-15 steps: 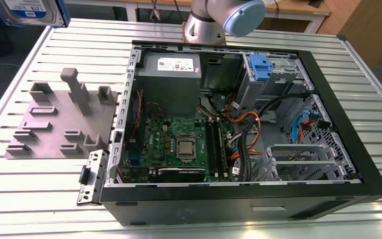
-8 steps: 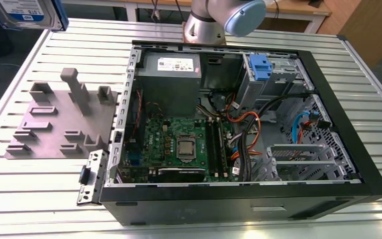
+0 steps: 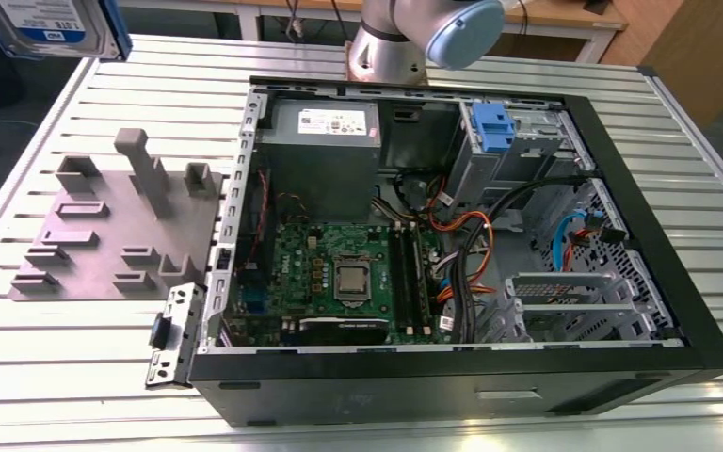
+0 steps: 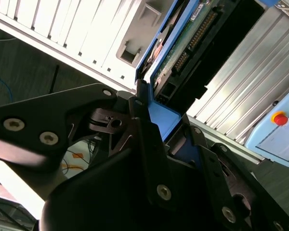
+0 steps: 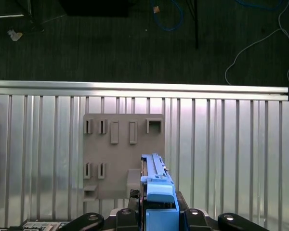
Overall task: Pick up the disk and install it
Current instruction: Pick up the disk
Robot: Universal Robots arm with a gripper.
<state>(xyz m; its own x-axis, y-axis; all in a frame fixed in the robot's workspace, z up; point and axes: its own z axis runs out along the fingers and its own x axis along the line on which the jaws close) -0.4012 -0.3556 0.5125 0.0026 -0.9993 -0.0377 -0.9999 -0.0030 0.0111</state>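
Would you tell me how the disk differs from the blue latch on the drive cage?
The disk is clamped aloft in the gripper; the blue latch sits on the drive cage inside the computer case. The disk is silver with a white-and-blue label; the latch is plain blue plastic. Both share bright blue plastic, as the disk's rails show.
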